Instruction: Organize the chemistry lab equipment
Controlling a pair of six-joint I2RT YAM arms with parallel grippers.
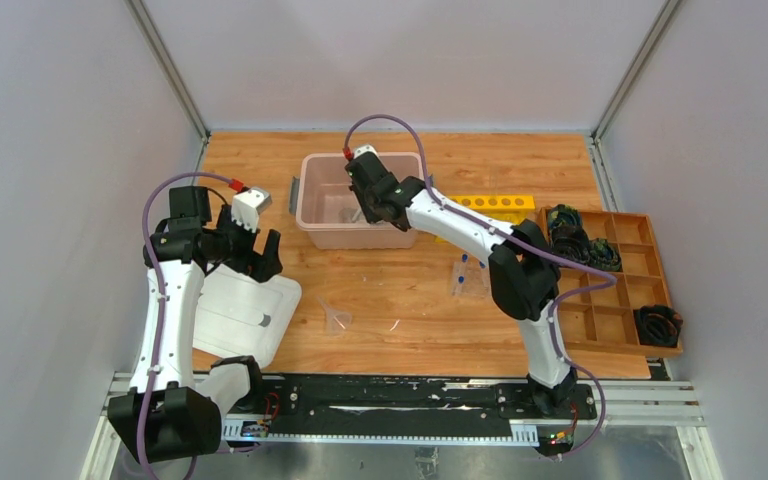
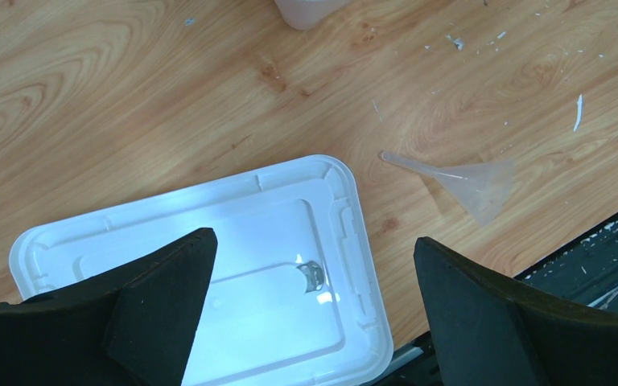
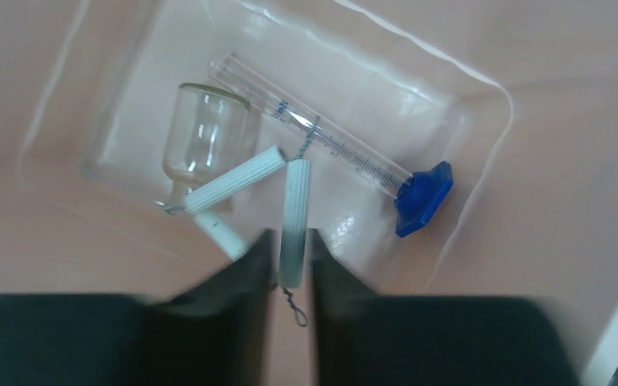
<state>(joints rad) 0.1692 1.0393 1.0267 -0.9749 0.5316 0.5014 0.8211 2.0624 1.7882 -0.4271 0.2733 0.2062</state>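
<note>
R arm is stretched fwd and leftward from its base, with the elbow raised over the wooden table [image 1: 400, 290]. The wrist is pitched down, so the right end effector [image 3: 290, 251] is sunk inside the pale pink plastic bin [image 1: 312, 205]. Its jaws are drawn nearly together, pinched on one ribbed leg of the small white wire-cornered triangle [image 3: 237, 186]. Whether the triangle rests on the bin floor can't be told. Also seen in the bin: a clear graduated cylinder w/ blue foot [image 3: 330, 143] and a small clear glass flask [image 3: 201, 137].

L arm is folded upright at the table's left side, forearm bent inward. The left end effector [image 2: 314, 248] is spread wide w/ nothing between its fingers, and is held above the white rectangular plastic lid [image 2: 129, 233], which is laid flat on the table. A clear plastic funnel [image 2: 476, 181] is seen on its side near the lid's corner. Small clear blue-capped tubes [image 1: 465, 270] are seen on the table in front of the bin, near the R elbow. A yellow holed rack [image 1: 500, 203] is set behind the R forearm. At far right, a wooden compartment tray [image 1: 655, 228] is seen w/ black coiled items [image 1: 568, 230].
</note>
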